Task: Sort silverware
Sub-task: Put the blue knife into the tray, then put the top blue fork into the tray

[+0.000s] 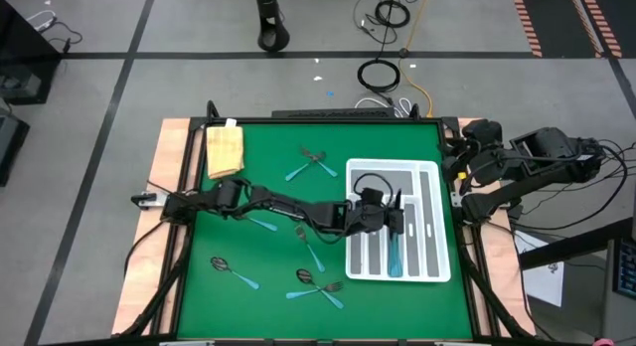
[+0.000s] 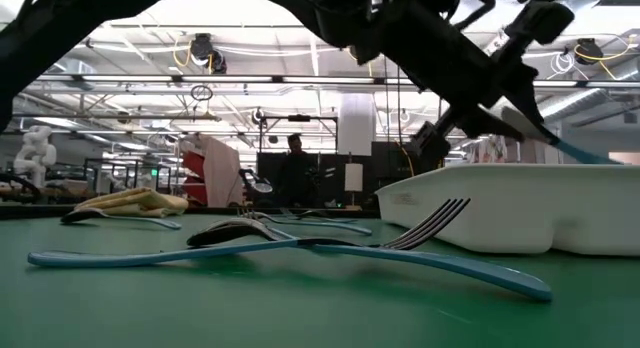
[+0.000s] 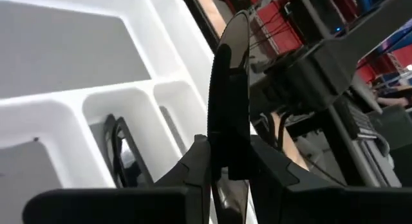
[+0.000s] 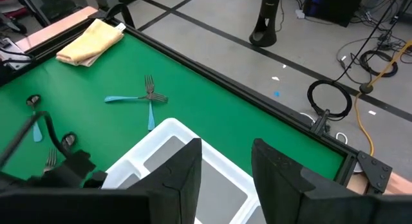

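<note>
Now my left gripper (image 1: 396, 225) reaches across the bench to hang over the white tray (image 1: 429, 276), which sits against the bench's right edge. Its jaws are clamped on one piece of silverware (image 3: 229, 89), held edge-on so it can drop lengthwise into a narrow slot. More than one teal-handled piece (image 1: 395, 255) already lies in a long compartment. The rest of the silverware (image 1: 316, 163) lies scattered over the green mat, toward the far, left and near edges. My right gripper (image 4: 222, 169) waits with jaws apart beyond the bench's right edge, clear of the tray.
</note>
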